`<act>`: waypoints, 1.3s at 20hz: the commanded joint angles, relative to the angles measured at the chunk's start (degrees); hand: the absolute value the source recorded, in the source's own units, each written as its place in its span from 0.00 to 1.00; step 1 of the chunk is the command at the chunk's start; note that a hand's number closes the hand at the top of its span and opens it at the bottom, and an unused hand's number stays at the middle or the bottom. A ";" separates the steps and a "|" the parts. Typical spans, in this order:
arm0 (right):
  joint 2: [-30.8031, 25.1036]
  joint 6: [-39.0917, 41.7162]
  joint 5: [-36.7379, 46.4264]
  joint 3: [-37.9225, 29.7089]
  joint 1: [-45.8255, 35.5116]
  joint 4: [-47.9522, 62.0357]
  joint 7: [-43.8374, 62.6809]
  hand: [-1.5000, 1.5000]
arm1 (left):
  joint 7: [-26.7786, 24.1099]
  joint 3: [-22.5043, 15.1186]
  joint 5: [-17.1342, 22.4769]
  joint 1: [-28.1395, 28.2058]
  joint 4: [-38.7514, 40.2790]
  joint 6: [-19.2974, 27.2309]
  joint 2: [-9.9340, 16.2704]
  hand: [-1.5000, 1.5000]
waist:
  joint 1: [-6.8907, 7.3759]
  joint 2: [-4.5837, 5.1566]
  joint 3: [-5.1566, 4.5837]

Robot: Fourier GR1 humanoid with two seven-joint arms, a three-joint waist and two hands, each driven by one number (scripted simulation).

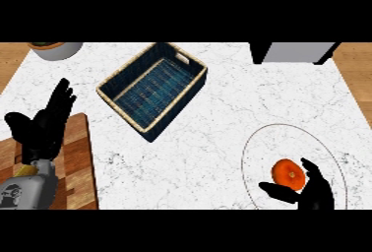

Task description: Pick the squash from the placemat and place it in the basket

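An orange round squash (288,173) lies on a pale round placemat (269,142) at the lower right of the marble counter. My right hand (311,193) comes in from the lower edge right beside it, thumb to the squash's left and fingers at its right, open around it without closing. The dark blue woven basket (154,87) with a tan rim sits tilted at the upper middle, with nothing in it. My left hand (45,123) rests open, fingers up, at the left edge.
A wooden cutting board (78,162) lies under my left forearm at the lower left. A white bowl (58,49) stands at the top left corner. A dark appliance (294,52) stands at the top right.
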 commanded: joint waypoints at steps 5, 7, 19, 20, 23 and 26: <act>-1.00 0.93 -4.91 0.60 -1.48 5.51 -7.45 1.00 | 0.90 -0.73 -0.84 1.47 -3.43 0.36 -0.77 0.50 | 0.53 0.50 0.91; 0.20 0.23 -3.97 1.94 -0.64 6.28 -8.12 1.00 | -1.65 -0.76 -1.75 -1.38 2.33 1.42 -2.28 0.50 | 0.03 0.66 0.87; 1.56 6.46 -1.55 30.34 -19.24 6.59 -2.30 1.00 | 0.67 -4.65 -0.32 -5.78 0.07 -3.60 -2.25 0.50 | 13.11 2.90 1.09; 1.58 5.32 -2.70 31.66 -20.51 7.05 -1.42 1.00 | 0.56 -5.08 -0.29 -6.02 0.18 -4.27 -2.12 0.50 | 13.64 3.10 1.20; 1.61 -0.77 -4.58 34.96 -25.57 7.10 -0.05 1.00 | 0.51 -5.61 -0.25 -6.56 1.14 -4.88 -2.31 0.50 | 13.57 2.98 1.29; 1.63 -5.90 -4.58 37.19 -31.68 6.25 0.50 1.00 | 0.34 -6.46 -1.08 -6.67 1.59 -4.10 -3.27 0.50 | 13.92 2.47 1.18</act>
